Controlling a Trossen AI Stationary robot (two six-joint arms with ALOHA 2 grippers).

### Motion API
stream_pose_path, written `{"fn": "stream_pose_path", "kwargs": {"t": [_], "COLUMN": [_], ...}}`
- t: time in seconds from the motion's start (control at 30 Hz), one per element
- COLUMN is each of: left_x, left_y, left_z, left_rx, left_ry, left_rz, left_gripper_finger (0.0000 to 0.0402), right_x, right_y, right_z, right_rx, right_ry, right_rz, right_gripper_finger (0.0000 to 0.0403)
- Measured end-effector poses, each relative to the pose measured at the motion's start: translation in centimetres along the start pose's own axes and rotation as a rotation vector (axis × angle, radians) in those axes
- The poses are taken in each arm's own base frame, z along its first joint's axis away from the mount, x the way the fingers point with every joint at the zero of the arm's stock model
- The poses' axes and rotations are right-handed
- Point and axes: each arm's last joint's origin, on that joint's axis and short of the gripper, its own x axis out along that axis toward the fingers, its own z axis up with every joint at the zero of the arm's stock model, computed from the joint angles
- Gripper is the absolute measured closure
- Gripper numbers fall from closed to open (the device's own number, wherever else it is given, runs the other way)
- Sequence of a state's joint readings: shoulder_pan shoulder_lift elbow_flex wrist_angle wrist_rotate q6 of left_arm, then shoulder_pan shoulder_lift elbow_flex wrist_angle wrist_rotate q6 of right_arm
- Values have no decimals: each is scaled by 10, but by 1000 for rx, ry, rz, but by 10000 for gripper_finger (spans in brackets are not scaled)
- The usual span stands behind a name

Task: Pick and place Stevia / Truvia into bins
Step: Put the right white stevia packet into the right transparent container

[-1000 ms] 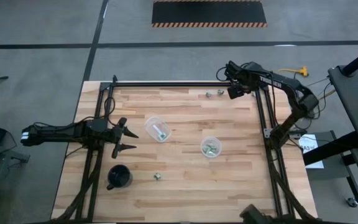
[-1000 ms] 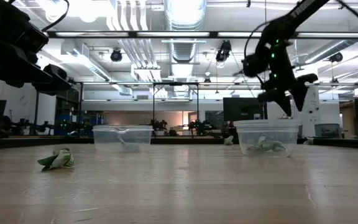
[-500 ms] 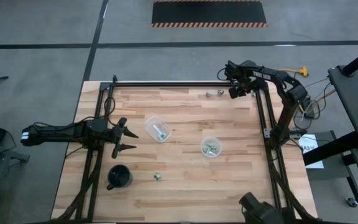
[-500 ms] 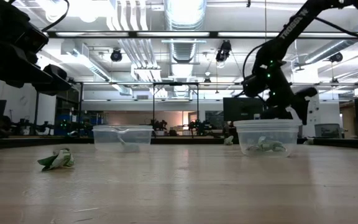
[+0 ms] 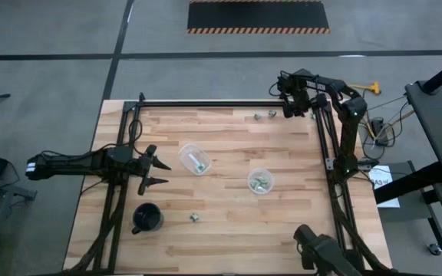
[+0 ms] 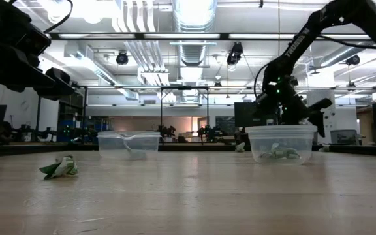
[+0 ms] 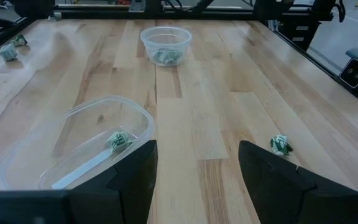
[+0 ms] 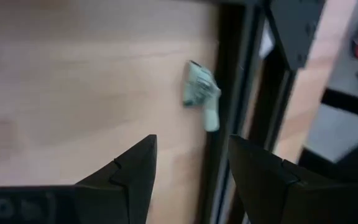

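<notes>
The right gripper (image 5: 288, 107) hovers low over the far right corner of the table (image 5: 229, 230), its fingers part open with nothing between them. Its wrist view shows a crumpled Stevia packet (image 8: 201, 94) lying right against the black frame rail (image 8: 229, 93), apparently touching it, though the view is too soft to be sure. That is the risk: a packet tucked against the rail leaves little room for the outer finger, which could strike the frame or push the packet under it rather than closing on it. Two more packets lie by the far edge, and one (image 5: 194, 218) near the front edge beside the black cup (image 5: 147, 218). The two bins, one (image 5: 195, 159) toward the left and one (image 5: 260, 181) near the middle, each already hold a packet or more. The left gripper (image 5: 154, 169) waits half open near the left edge. Compared with a second ago, the right arm has folded in and the gripper has dropped lower and closer to the corner; packets, bins and left arm are unchanged.
</notes>
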State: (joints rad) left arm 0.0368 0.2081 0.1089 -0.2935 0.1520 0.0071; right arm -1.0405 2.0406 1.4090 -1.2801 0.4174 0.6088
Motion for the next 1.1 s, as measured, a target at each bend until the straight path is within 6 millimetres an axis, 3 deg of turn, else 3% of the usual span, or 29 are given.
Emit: {"fn": "stream_pose_path", "kwargs": {"t": [0.53,1.1], "left_x": [0,0], "left_y": [0,0], "left_z": [0,0], "left_rx": [0,0], "left_ry": [0,0], "left_rz": [0,0], "left_gripper_finger": [193,193], "right_x": [12,26], "right_y": [-1,-18], "right_z": [13,22], "right_rx": [38,74], "right_ry": [84,155], "right_rz": [-35,22], "right_gripper_finger": [275,280]}}
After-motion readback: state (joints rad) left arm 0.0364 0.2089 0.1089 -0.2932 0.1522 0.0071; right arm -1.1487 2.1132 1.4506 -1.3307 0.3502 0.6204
